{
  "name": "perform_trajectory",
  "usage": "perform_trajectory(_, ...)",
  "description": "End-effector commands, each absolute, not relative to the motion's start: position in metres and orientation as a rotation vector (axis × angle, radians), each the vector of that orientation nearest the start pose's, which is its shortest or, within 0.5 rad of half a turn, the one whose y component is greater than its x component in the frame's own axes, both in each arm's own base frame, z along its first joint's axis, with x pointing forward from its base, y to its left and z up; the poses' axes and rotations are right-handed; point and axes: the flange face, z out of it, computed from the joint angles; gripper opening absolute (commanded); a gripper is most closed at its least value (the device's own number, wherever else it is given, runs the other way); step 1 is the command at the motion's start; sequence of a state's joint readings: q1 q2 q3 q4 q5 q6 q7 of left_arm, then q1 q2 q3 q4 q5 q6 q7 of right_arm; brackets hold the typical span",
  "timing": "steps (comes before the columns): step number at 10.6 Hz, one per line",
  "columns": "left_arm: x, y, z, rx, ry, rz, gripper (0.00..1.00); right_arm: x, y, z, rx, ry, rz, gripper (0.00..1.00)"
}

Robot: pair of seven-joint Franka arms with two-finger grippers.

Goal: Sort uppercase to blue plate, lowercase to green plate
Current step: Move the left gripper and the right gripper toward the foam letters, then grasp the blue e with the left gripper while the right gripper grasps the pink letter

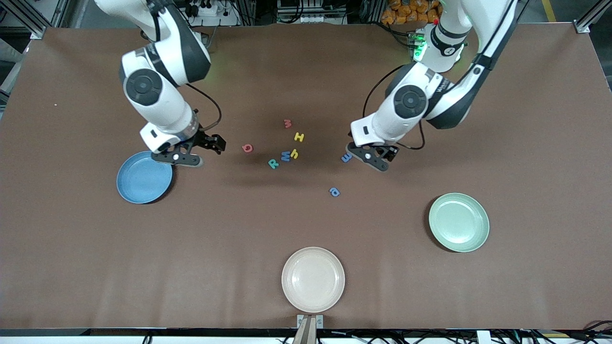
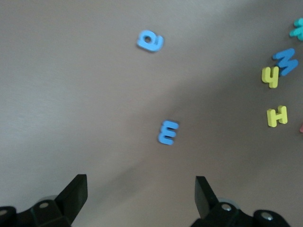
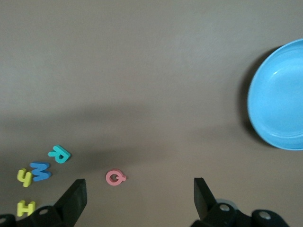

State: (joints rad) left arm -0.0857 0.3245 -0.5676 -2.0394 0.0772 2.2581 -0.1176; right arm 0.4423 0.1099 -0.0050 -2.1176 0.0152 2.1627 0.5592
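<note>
- Blue small m (image 2: 168, 132) lies on the table just beside the left gripper (image 1: 372, 161), whose jaws gape wide and empty; centre over it, descend squarely.
- Right gripper (image 1: 196, 152), equally open and empty, hovers beside the blue plate (image 1: 143, 179), near the red Q (image 3: 115, 178).
- Green plate (image 1: 459, 222) sits empty.

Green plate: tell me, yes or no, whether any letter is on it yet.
No. The green plate is bare in the front view; the nearest letter, the blue a, lies on the table apart from it.
</note>
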Motion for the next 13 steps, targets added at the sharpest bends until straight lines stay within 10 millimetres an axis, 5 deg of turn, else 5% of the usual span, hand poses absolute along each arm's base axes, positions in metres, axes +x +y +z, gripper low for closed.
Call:
perform_trajectory(1, 0.452, -0.379, 0.271, -3.009, 0.861, 0.12, 1.0, 0.466, 0.249, 0.307, -3.149, 0.267, 0.084, 1.0)
perform_trajectory(5, 0.44, -0.404, 0.221, -3.025, 0.862, 0.142, 0.93, 0.448, 0.282, 0.255, -3.159, 0.328, 0.106, 1.0)
perform_trajectory(13, 0.425, -0.406, 0.179, -2.96, 0.943, -0.016, 0.85, 0.424, 0.297, 0.202, -3.111, 0.357, 0.112, 0.99)
